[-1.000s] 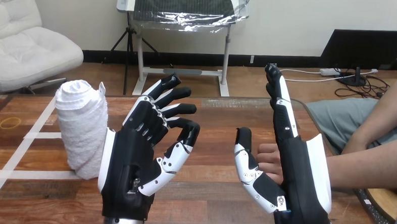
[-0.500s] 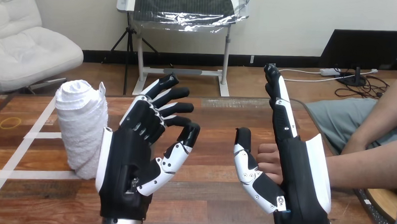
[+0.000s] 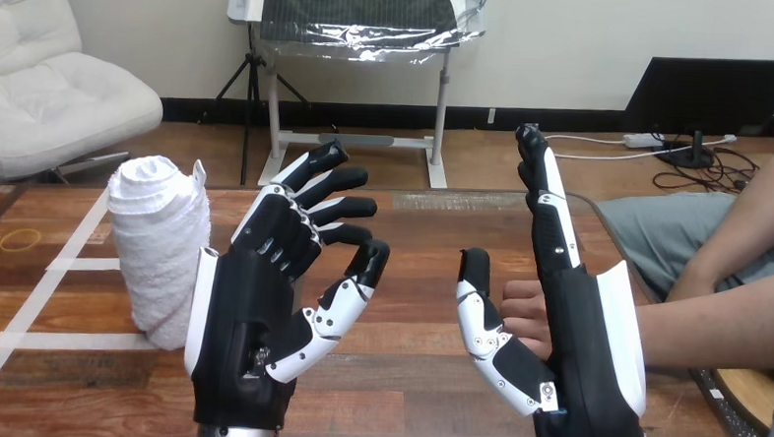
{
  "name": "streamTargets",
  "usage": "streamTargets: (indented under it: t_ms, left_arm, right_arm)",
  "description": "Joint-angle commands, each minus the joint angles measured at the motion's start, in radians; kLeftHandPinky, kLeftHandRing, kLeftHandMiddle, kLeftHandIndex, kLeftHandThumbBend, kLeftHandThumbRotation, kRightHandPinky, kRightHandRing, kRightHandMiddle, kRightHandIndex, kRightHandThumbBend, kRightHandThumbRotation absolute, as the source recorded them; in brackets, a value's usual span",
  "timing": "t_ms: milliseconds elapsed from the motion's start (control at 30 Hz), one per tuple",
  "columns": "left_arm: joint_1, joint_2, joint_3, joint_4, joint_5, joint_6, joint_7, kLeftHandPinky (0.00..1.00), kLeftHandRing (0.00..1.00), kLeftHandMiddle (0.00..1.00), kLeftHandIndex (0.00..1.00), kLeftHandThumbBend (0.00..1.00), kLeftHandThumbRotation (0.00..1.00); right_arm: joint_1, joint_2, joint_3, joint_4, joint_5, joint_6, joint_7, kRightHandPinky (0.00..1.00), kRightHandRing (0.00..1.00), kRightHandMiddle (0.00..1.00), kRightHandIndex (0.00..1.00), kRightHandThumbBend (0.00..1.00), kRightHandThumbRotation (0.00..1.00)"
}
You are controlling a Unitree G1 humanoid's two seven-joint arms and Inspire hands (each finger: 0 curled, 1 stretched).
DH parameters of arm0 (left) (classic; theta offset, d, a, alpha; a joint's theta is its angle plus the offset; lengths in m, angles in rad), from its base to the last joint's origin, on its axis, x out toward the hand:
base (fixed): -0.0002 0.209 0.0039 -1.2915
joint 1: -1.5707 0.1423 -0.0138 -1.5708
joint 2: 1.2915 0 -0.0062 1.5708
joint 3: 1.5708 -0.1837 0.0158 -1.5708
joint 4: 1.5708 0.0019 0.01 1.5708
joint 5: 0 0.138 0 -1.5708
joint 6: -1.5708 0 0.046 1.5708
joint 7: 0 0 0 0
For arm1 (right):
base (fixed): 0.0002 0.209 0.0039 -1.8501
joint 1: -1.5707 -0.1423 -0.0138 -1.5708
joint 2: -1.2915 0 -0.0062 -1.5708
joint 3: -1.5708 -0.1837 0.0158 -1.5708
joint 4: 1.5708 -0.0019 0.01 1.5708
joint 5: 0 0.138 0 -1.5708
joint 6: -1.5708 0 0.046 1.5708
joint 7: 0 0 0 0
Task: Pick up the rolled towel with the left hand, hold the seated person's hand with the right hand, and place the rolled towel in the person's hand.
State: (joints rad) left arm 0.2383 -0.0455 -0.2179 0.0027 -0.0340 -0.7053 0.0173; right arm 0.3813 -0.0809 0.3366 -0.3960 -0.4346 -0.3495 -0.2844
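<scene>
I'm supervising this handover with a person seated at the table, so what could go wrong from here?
1. The rolled towel stands upright on its end beside the open left robot hand. A sideways nudge during the grasp could topple it.
2. The person's hand lies close behind the open right robot hand. Closing too firmly might pinch it.
</scene>
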Motion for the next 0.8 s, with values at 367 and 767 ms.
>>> streamTargets:
  t_ms: [367,767]
  left_arm:
    - [0.062,-0.024,-0.004,-0.037,0.026,-0.019,0.008,0.58,0.67,0.74,0.77,0.54,0.05]
    - [0.057,-0.044,0.026,-0.034,0.101,-0.08,0.073,0.61,0.74,0.82,0.8,0.55,0.01]
  right_arm:
    - [-0.06,0.035,-0.024,-0.004,0.001,-0.04,-0.015,1.0,1.0,1.0,1.0,0.0,0.0]
    - [-0.055,0.035,-0.026,-0.007,0.0,-0.036,-0.013,1.0,1.0,1.0,1.0,0.0,0.0]
